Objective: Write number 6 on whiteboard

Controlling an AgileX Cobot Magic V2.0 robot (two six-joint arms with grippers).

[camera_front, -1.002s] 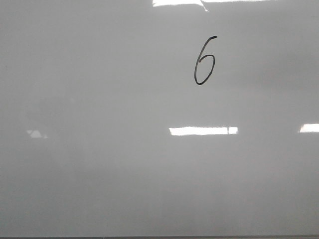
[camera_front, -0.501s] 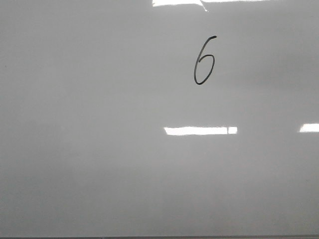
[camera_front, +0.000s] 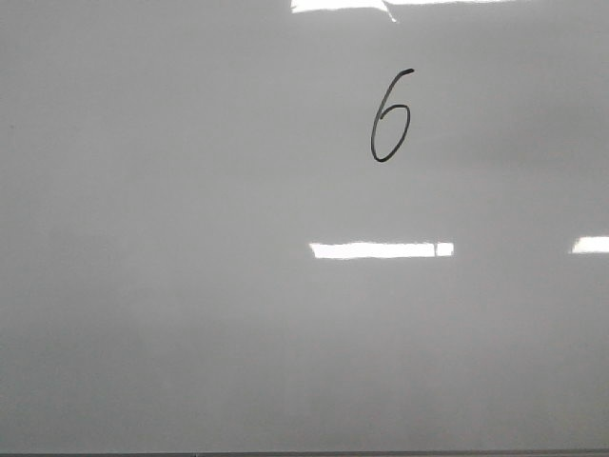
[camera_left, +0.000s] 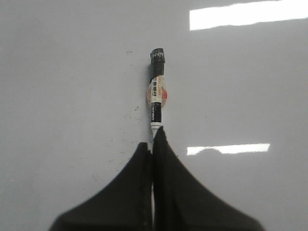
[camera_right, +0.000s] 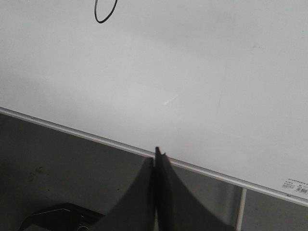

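The number 6 (camera_front: pixel 390 116) is a thin black slanted digit on the upper right of the whiteboard (camera_front: pixel 190 190), which fills the front view. No gripper shows in the front view. In the left wrist view my left gripper (camera_left: pixel 154 140) is shut and empty near a black marker (camera_left: pixel 155 98) with a white and orange label. The marker is on the whiteboard beyond the fingers. In the right wrist view my right gripper (camera_right: pixel 157 155) is shut and empty over the board's metal edge (camera_right: pixel 72 129). Only the loop of the 6 (camera_right: pixel 106 13) shows there.
Bright rectangular glare patches (camera_front: pixel 381 249) lie on the board. Below the board's edge is a dark surface (camera_right: pixel 57 168) with a dark object (camera_right: pixel 62 216) at the near corner. A small white label (camera_right: pixel 294 185) sits at the board's corner.
The glare strip in the front view has lengthened to the left and a faint reflection at the left has gone. The 6 is unchanged.
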